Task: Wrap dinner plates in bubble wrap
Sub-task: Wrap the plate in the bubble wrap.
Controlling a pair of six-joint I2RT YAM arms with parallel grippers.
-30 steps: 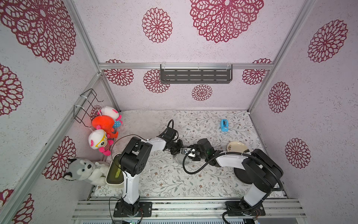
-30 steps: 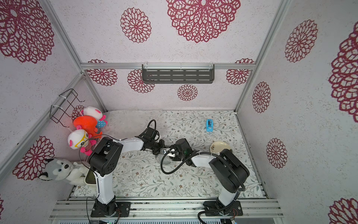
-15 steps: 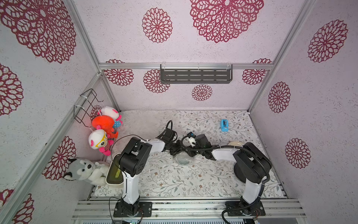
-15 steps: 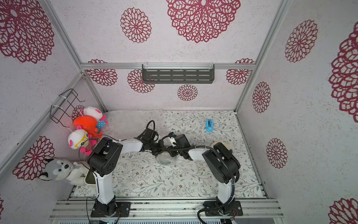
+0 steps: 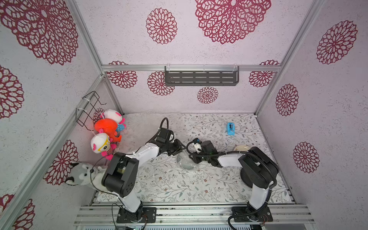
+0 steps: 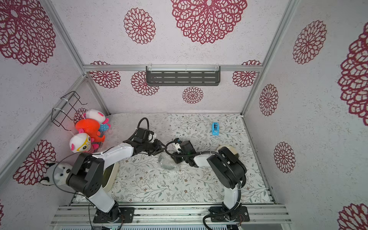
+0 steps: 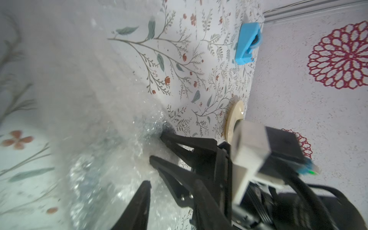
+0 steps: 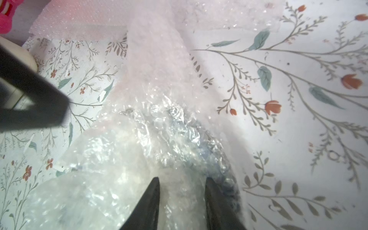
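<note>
A dinner plate (image 5: 186, 165) lies mid-table bundled in clear bubble wrap (image 8: 159, 139); a dark bluish rim shows through. My right gripper (image 8: 182, 180) reaches in from the right and is part open around a bunch of wrap at the bundle's edge, also seen in a top view (image 5: 192, 158). My left gripper (image 5: 180, 148) hovers just behind the bundle, open; one of its fingers (image 7: 142, 201) stands over the wrap. A cream plate (image 5: 242, 148) lies bare at the right. A black plate (image 5: 244, 177) is mostly hidden under the right arm.
A loose bubble wrap sheet (image 5: 147, 125) covers the back left of the table. A blue tape dispenser (image 5: 230, 128) stands at the back right. A cream tub (image 6: 112, 175) sits by the left arm's base, with plush toys (image 5: 107, 127) along the left wall.
The left gripper has opened, letting go of the wrap. The right gripper swung toward the back, then came down onto the bundle's right edge and narrowed on the wrap.
</note>
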